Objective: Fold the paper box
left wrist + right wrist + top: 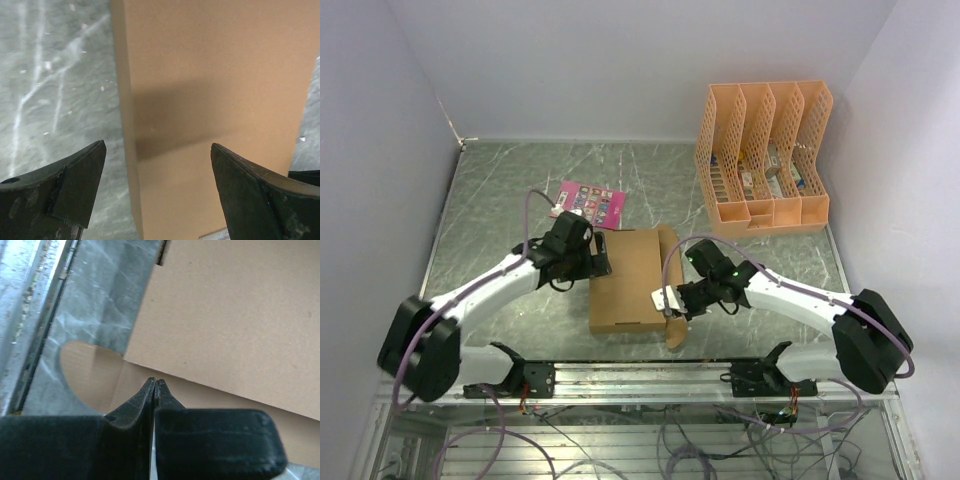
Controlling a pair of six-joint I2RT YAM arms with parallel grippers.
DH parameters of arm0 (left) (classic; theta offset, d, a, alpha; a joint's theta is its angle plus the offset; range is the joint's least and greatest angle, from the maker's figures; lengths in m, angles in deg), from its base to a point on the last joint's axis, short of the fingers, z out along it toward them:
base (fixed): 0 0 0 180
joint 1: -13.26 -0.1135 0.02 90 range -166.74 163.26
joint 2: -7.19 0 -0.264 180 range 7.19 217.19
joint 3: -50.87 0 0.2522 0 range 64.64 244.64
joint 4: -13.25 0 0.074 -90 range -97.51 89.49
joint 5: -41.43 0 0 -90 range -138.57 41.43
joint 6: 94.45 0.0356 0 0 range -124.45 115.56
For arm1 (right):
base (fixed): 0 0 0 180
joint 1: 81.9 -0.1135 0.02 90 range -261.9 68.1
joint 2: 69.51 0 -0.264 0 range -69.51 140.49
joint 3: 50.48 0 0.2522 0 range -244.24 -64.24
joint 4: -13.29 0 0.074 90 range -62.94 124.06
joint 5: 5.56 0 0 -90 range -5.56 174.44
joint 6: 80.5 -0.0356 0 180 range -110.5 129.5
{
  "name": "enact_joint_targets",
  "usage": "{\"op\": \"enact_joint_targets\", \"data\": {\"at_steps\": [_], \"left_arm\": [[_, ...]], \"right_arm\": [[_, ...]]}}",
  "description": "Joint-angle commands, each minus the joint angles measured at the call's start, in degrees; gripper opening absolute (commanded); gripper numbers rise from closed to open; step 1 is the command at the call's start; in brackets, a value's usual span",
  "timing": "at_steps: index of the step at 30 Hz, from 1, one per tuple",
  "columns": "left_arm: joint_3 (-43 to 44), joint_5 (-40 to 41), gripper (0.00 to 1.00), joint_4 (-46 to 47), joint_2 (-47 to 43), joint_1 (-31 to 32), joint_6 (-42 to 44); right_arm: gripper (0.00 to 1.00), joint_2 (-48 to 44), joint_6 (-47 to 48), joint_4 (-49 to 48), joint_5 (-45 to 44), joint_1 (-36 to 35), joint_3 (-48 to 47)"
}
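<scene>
The cardboard box (628, 280) lay between the grippers. The left gripper (157, 150) gaped wide across its left edge, seemingly to steady it. The right gripper (155, 382), pinched closed and empty, hovered over a rounded flap (87, 370), probably to push it.

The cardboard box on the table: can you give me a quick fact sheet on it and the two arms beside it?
box: paper box, brown cardboard, lying between the arms, rounded flap sticking out at its near right corner
left arm: left end effector open, over the box's left edge
right arm: right end effector shut, tip over the right-side flap
nearby: pink card behind the box; orange file organizer far right
</scene>
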Motion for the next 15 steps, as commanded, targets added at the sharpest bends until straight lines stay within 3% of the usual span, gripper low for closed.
{"op": "enact_joint_targets", "data": {"at_steps": [1, 6, 15], "left_arm": [[2.9, -8.9, 0.95, 8.1, 8.8, -0.5, 3.3], [10.6, -13.1, 0.88, 10.3, 18.9, -1.9, 6.1], [28.4, -16.6, 0.86, 9.7, 36.6, -4.6, 9.2]], "right_arm": [[0.0, 1.1, -0.2, -6.2, -3.0, -0.9, -0.4], [0.0, 1.9, -3.3, -9.2, -4.3, -1.5, -1.1], [0.0, 6.3, -9.4, -12.3, -9.9, 1.5, -3.6]]}}
